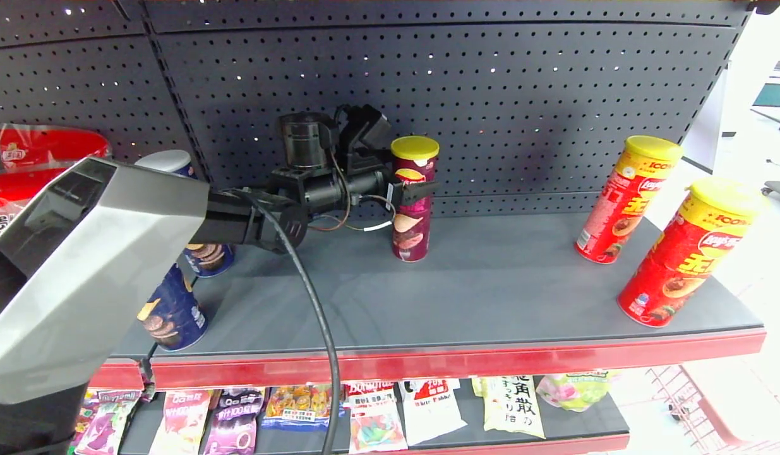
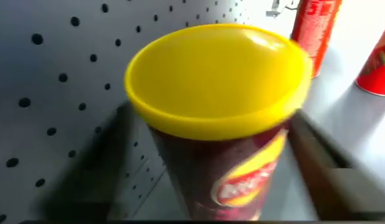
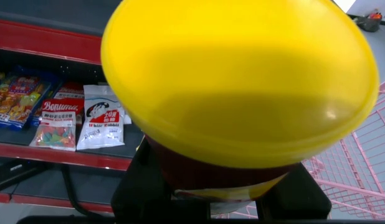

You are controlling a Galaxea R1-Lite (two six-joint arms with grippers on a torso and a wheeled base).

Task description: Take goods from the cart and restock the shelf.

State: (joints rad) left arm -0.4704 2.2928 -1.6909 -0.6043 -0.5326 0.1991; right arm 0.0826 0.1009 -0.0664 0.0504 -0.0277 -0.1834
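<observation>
Reaching in from the left in the head view, the left gripper (image 1: pixel 414 187) sits open around the maroon chip can (image 1: pixel 412 221), one dark finger lying across the can's front just under its yellow lid (image 1: pixel 415 147). The can stands upright on the grey shelf (image 1: pixel 491 284), near the pegboard back (image 1: pixel 522 95) and about mid-shelf. Two red chip cans (image 1: pixel 623 202) (image 1: pixel 686 253) stand well apart from it toward the right end, one nearer the front edge. Blue snack tubes (image 1: pixel 172 309) stand at the left end behind the arm, with red bags (image 1: pixel 42 148) beyond them. Sweet packets (image 1: pixel 371 417) lie in a row on the lower shelf, and pink cart wire (image 1: pixel 699 404) shows at the lower right. In the left wrist view the maroon can rises between the two fingers (image 2: pixel 323 162), which stand open, clear of its sides below the lid rim; the pegboard is just beside it, and the red cans are farther off along the shelf. In the right wrist view the right gripper (image 3: pixel 217 202) is clasped on a second chip can (image 3: pixel 199 171), its dark pads (image 3: pixel 142 193) on either side of the dark red body under a wide lid (image 3: pixel 242 74). That can hangs in the air beside the lower shelf's red front edge, with the sweet packets to one side and the pink cart wire to the other.
</observation>
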